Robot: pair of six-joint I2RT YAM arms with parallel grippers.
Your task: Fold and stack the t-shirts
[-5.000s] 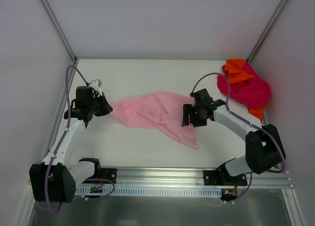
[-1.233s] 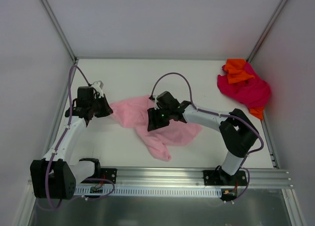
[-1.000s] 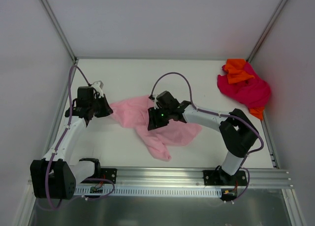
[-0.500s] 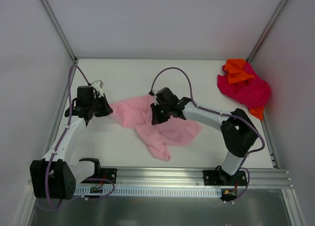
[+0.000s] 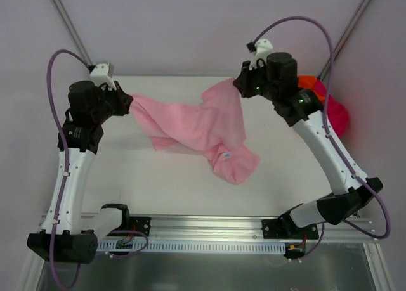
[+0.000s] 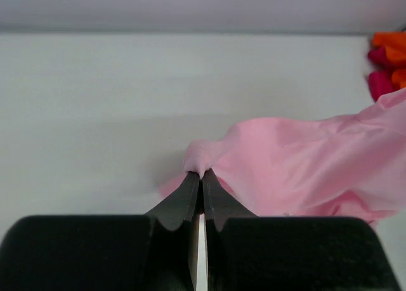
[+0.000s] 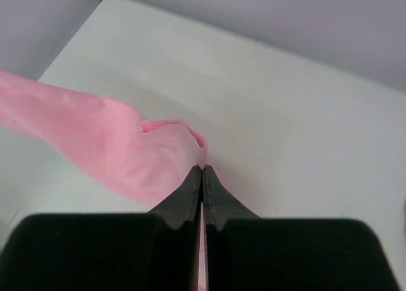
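Both arms up over the bench (image 5: 158,186).

Left end effector (image 5: 127,103): clenched on one edge of the light pink t-shirt (image 5: 196,129), at the left side of the scene. In the left wrist view the two fingers (image 6: 184,202) are pressed together, with a small pinch of pink cloth bunched at their tips.

Right end effector (image 5: 238,85): clenched on another edge of the same shirt, farther back and right of centre. In the right wrist view the jaws meet flat, with a fold of pink cloth caught between the tips.

Light pink t-shirt: hangs stretched between my two end effectors and sags in the middle. A loose lobe drops toward the near right, over the middle of the bench. Cannot tell whether its lowest part touches the surface. The cloth is wrinkled and twisted, not spread flat.

Magenta-red t-shirt (image 5: 337,116): crumpled in the far right corner, partly hidden behind my right arm.

Bright orange t-shirt (image 5: 308,82): in that same heap, touching the magenta-red one, well apart from the pink shirt.
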